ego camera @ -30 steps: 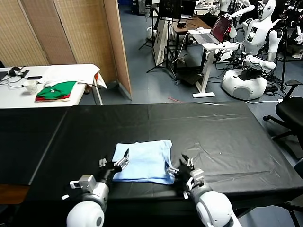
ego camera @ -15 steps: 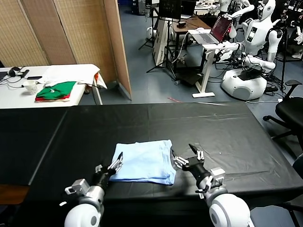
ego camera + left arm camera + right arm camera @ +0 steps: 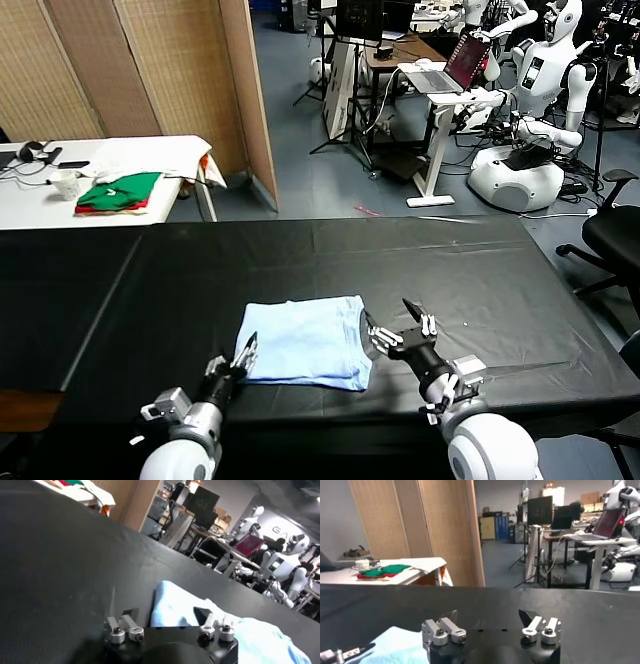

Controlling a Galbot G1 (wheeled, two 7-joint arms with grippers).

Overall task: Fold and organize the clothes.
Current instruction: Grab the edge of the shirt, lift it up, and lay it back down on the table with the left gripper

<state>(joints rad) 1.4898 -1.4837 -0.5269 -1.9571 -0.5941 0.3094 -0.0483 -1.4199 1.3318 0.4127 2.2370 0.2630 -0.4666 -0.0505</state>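
Observation:
The pale light-blue T-shirt [image 3: 305,343] lies folded in a flat rectangle on the black table [image 3: 480,290], near its front edge. My left gripper [image 3: 235,357] is open and empty, just off the shirt's near left corner. In the left wrist view the shirt [image 3: 200,620] lies just beyond the open left gripper [image 3: 167,614]. My right gripper [image 3: 397,326] is open and empty, just right of the shirt's right edge. The right wrist view shows the open right gripper [image 3: 489,616] over bare black table, with a corner of the shirt [image 3: 395,647] beside it.
A white side table [image 3: 60,195] at the back left holds folded green and red garments [image 3: 120,191] and a cup [image 3: 64,184]. Wooden screens [image 3: 150,70], desks, other robots [image 3: 535,90] and an office chair [image 3: 610,235] stand beyond the black table.
Both grippers have changed height by the folded shirt's near corners. The left one came down; the right one rose. The shirt lies still.

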